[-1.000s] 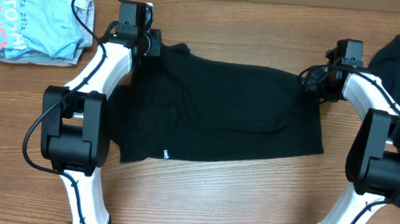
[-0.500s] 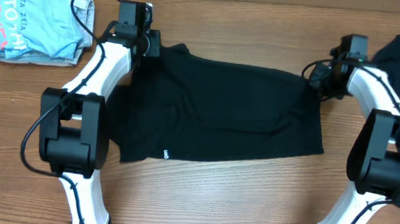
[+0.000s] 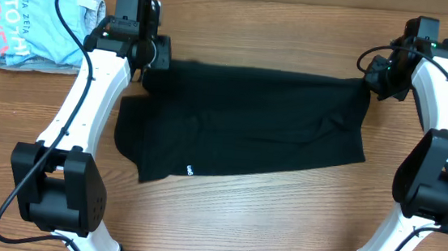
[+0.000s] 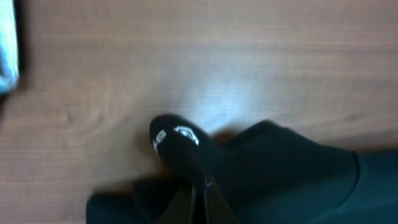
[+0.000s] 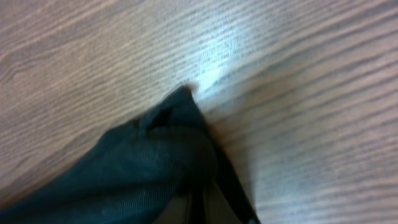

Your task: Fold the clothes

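T-shirt corners sit pinched in left tool and right tool.

right claw | clamped on black T-shirt corner | wooden table beneath

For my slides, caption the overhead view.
Left claw and right claw grip the far corners of a black shirt on a wooden table.

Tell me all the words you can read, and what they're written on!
"ZETA": dark letters on the light blue shirt; the bigger letters below are too creased to read.
Small white logo on the black T-shirt: too small to read.
White marks on the left gripper: too blurred to read.
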Robot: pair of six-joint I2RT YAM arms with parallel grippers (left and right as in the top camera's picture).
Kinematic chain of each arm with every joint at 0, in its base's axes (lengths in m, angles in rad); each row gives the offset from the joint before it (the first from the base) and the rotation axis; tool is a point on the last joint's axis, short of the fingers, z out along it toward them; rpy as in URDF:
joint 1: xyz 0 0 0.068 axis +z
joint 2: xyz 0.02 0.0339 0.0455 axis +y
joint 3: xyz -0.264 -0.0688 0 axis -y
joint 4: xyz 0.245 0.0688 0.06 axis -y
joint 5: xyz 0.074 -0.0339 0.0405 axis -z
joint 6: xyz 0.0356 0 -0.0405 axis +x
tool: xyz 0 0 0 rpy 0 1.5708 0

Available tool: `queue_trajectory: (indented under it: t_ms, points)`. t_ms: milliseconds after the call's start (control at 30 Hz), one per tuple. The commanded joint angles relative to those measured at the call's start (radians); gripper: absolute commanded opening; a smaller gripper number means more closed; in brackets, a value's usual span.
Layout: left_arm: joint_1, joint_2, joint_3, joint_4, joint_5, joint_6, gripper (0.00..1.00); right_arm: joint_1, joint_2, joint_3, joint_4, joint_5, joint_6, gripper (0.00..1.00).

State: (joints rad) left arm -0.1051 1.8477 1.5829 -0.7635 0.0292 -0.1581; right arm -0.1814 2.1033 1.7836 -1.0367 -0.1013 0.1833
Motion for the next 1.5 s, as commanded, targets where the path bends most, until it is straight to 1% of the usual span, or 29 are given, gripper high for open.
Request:
queue_trajectory:
  t_ms: [0, 133, 267, 433, 800, 967, 1267, 1467]
  points:
    - [-0.006, -0.006, 0.006, -0.058, -0.011, -0.03, 0.04, -0.005, -0.005, 0.056, -0.028, 0.009, -0.001, 0.04]
    - [-0.006, -0.006, 0.006, -0.157, -0.006, -0.082, 0.04, -0.005, -0.005, 0.079, -0.065, 0.008, 0.0, 0.04]
    - [-0.007, -0.006, 0.006, -0.248, 0.042, -0.082, 0.04, -0.005, -0.005, 0.099, -0.111, 0.009, -0.001, 0.04]
    - [-0.008, -0.008, 0.006, -0.316, 0.122, -0.081, 0.04, -0.005, -0.005, 0.104, -0.153, 0.01, -0.001, 0.04]
    - [-0.007, -0.008, 0.006, -0.487, 0.125, -0.081, 0.04, -0.016, -0.005, 0.104, -0.193, 0.023, -0.001, 0.04]
    - [-0.007, -0.008, 0.006, -0.564, 0.124, -0.047, 0.04, -0.048, -0.005, 0.104, -0.221, 0.022, -0.001, 0.04]
    - [-0.008, -0.008, 0.0, -0.617, 0.117, -0.048, 0.04, -0.083, -0.005, 0.104, -0.336, 0.021, -0.001, 0.04]
    - [-0.008, -0.008, -0.065, -0.6, 0.118, -0.048, 0.04, -0.082, -0.005, 0.103, -0.388, 0.021, -0.001, 0.04]
